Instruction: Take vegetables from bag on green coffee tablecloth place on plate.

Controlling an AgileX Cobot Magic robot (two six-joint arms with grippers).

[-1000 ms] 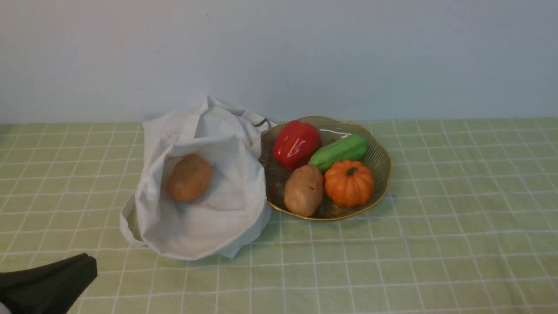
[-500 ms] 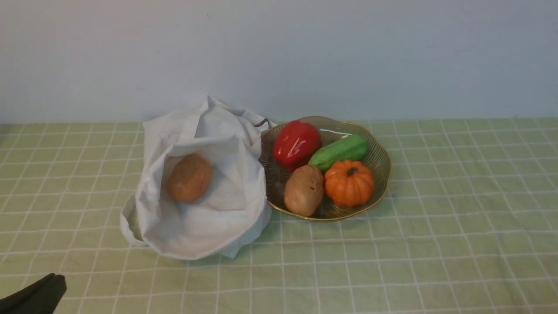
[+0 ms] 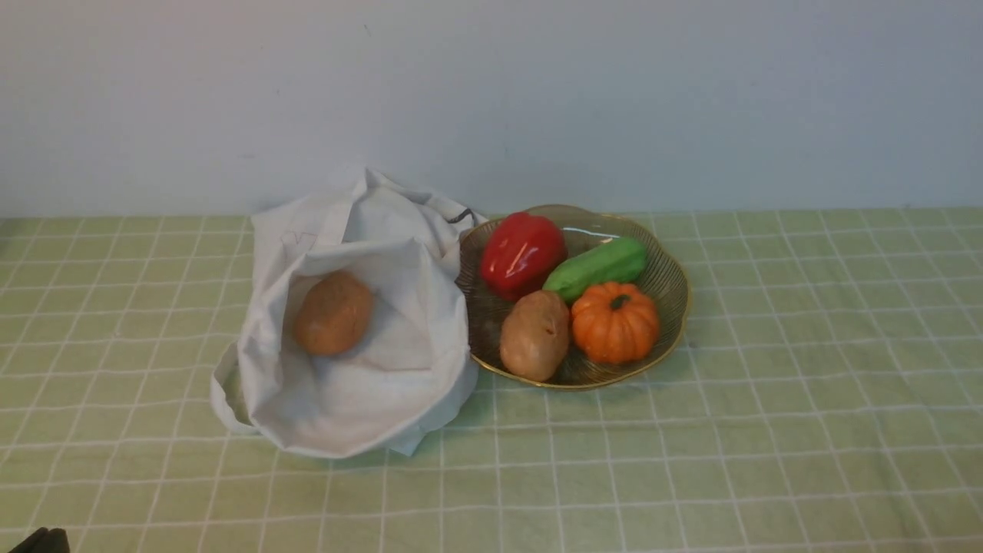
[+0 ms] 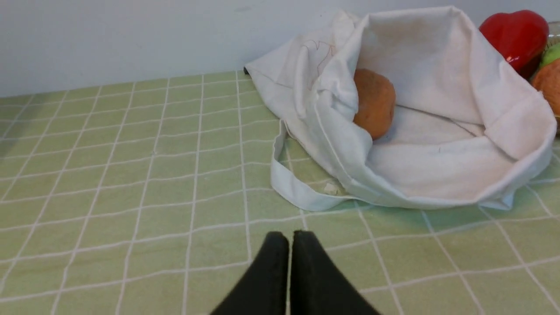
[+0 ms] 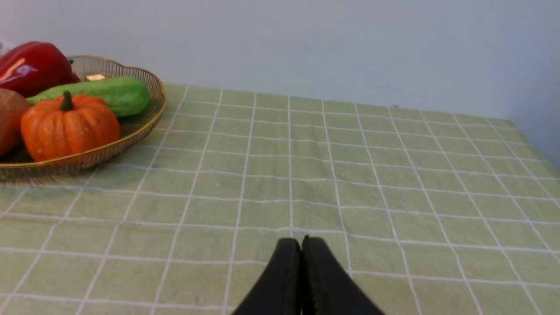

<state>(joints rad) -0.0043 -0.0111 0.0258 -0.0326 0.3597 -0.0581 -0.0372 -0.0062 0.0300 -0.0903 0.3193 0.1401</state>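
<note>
The green cucumber-like vegetable [image 3: 599,267] lies in the brown glass plate [image 3: 670,307] with gold rim, beside a red pepper [image 3: 522,252], an orange pumpkin [image 3: 614,321] and a brown potato [image 3: 534,335]. Left of the plate slumps the white bag [image 3: 361,392], its mouth open toward me, with one brown potato [image 3: 333,313] inside. All rest on the green coffee tablecloth [image 3: 768,430]. My left gripper [image 4: 290,235] is shut and empty, low over the cloth in front of the bag. My right gripper [image 5: 302,240] is shut and empty, well right of the plate [image 5: 148,118].
A plain pale wall [image 3: 491,100] rises just behind the bag and plate. In the front view only a black tip of the left arm [image 3: 42,541] shows at the bottom left corner. The cloth's far right edge [image 5: 531,140] shows in the right wrist view.
The left arm has drawn back toward the bottom left corner of the front view and now barely shows. The bag, plate and vegetables have not moved.
</note>
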